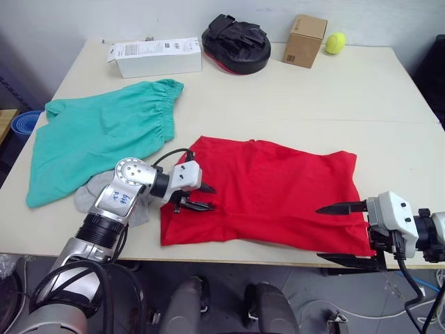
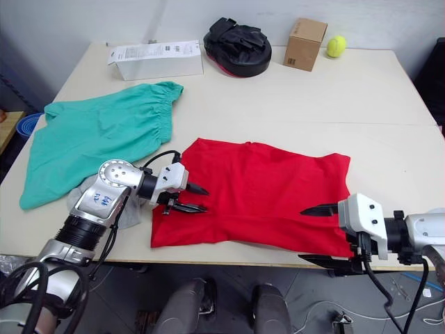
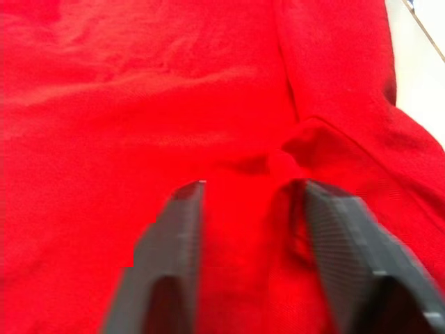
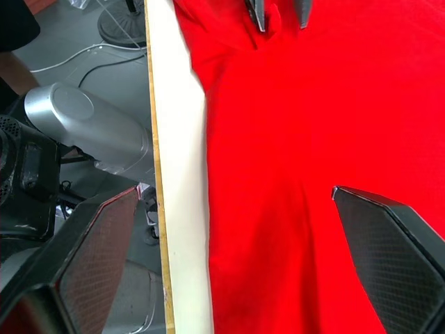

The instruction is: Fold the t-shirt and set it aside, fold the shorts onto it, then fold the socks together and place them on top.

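Note:
The red t-shirt lies spread flat at the front middle of the table. My left gripper rests on its left edge, open, with a raised ridge of red cloth between its fingers. At the shirt's right front corner my right gripper is open wide across the table edge, one finger over the cloth and one out past the tabletop. The teal-green shorts lie spread on the left. A grey sock peeks out beneath my left arm, partly hidden.
Along the back edge stand a white box, a black padded mitt, a small cardboard box and a yellow-green ball. Bare tabletop lies behind the shirt and to its right.

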You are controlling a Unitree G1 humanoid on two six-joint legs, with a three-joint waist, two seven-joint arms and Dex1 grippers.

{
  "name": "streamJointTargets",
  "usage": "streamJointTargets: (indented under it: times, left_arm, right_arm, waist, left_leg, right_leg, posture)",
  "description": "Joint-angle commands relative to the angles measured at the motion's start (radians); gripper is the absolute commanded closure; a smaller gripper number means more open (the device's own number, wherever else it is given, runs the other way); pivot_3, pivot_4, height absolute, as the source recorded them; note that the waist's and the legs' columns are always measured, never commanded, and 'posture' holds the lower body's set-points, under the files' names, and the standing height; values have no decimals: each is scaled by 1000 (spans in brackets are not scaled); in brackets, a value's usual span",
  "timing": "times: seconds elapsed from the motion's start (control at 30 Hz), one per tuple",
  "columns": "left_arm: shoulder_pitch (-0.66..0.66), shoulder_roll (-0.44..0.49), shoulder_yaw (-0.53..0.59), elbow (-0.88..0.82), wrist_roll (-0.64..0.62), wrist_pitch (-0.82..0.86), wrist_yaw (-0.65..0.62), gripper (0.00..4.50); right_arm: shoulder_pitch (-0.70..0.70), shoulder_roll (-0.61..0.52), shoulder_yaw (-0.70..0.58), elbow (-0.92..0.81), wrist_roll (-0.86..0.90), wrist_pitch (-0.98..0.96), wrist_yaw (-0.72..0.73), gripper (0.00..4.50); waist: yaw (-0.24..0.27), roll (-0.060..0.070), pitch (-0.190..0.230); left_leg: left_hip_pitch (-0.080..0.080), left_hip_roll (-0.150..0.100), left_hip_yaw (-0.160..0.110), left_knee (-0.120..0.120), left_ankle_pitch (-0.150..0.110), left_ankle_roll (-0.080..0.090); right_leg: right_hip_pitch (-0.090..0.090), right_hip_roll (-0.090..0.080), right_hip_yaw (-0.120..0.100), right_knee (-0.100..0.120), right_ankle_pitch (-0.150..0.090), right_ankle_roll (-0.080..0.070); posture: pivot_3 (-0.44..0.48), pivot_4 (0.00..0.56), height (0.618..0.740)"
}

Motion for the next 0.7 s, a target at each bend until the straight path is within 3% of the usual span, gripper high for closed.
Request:
streamJointTargets:
  times: [0.03, 0.13, 0.5, 0.7]
  left_arm:
    - [-1, 36, 70, -70, -43, 7, -3, 1013]
    - [20, 63, 95, -131, -73, 39, -15, 40]
    - [129, 117, 80, -269, -57, -22, -29, 13]
    - [106, 87, 33, -185, 31, -99, 21, 13]
  right_arm:
    - [-8, 9, 11, 12, -12, -34, 13, 0]
    - [-16, 6, 21, 31, -18, -46, 19, 0]
    - [-57, 8, 58, 75, -43, -77, 24, 0]
    - [-45, 14, 62, 68, -48, -84, 15, 0]
  waist:
    - [-1, 0, 0]
    - [0, 0, 0]
    - [3, 0, 0]
    - [3, 0, 0]
  left_leg:
    - [0, 0, 0, 0, 0, 0]
    - [0, 0, 0, 0, 0, 0]
    - [1, 0, 0, 0, 0, 0]
    - [1, 0, 0, 0, 0, 0]
  right_leg:
    - [0, 0, 0, 0, 0, 0]
    - [0, 0, 0, 0, 0, 0]
    - [2, 0, 0, -1, 0, 0]
    - [2, 0, 0, -1, 0, 0]
  posture:
    - [0, 150, 740]
    - [0, 150, 740]
    - [0, 150, 740]
    - [0, 150, 740]
